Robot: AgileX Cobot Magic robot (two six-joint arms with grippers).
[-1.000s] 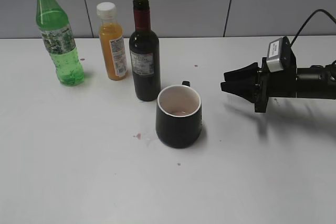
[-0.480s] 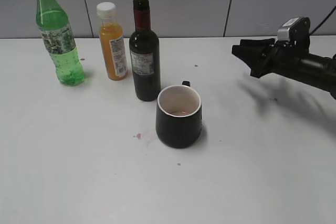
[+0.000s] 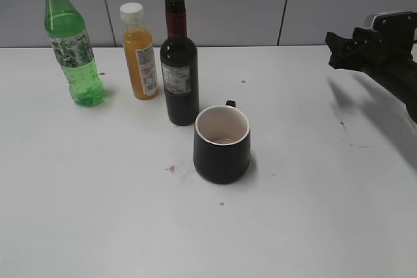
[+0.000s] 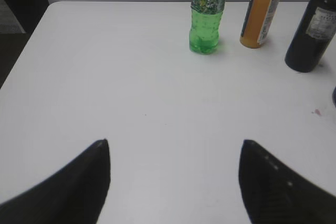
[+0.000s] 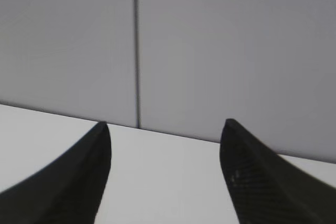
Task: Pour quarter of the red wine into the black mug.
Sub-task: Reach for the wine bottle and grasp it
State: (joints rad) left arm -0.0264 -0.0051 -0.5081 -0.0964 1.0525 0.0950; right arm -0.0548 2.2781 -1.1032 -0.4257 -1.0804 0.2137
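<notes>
The dark red wine bottle (image 3: 179, 69), uncapped, stands upright on the white table, just behind and left of the black mug (image 3: 221, 144). The mug has a white inside with a little liquid at the bottom. The bottle also shows at the right edge of the left wrist view (image 4: 313, 27). My right gripper (image 3: 339, 47) is open and empty, raised at the far right, well away from bottle and mug. In its wrist view the open jaws (image 5: 165, 129) face the grey wall. My left gripper (image 4: 173, 145) is open and empty over bare table; it is out of the exterior view.
A green plastic bottle (image 3: 73, 47) and an orange juice bottle (image 3: 139, 53) stand left of the wine bottle. Small reddish spots (image 3: 172, 168) mark the table near the mug. A grey panelled wall runs behind the table. The table's left edge (image 4: 21, 45) shows in the left wrist view.
My right gripper has risen and drawn back to the right, away from the mug and bottle. Bottle, mug and the other bottles have not moved.
</notes>
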